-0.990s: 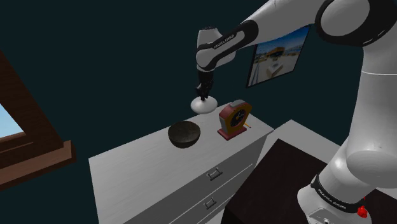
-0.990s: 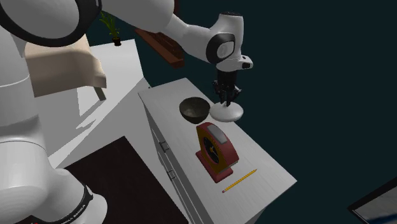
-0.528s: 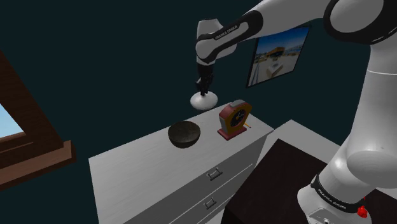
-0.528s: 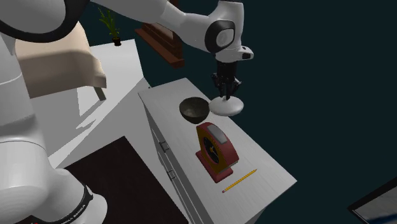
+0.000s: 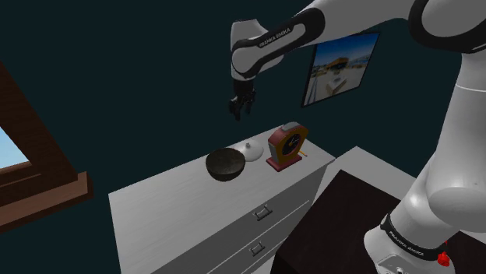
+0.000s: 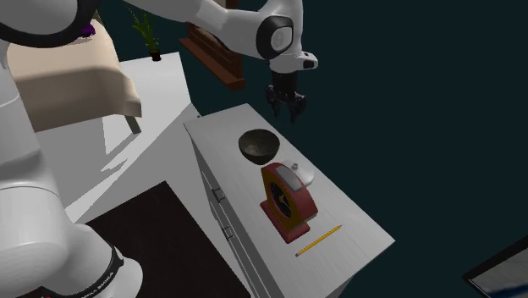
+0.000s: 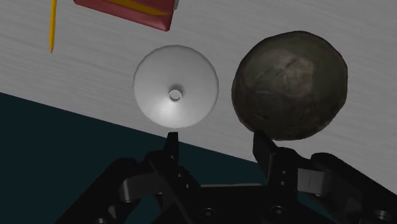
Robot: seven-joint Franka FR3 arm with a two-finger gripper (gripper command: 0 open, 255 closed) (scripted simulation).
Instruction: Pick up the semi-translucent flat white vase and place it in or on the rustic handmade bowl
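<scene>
White dresser (image 5: 163, 194) against dark wall (image 5: 140, 78) bears vase (image 5: 252, 149), bowl (image 5: 225, 164).

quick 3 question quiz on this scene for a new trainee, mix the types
1. True or false: the white vase stands on the dresser top, outside the dark bowl.
2. The gripper is: A) shut on the vase B) open and empty C) shut on the bowl
3. Fill in: a yellow ____ lies near the red clock.

Key: 1 true; 2 B; 3 pencil
</scene>
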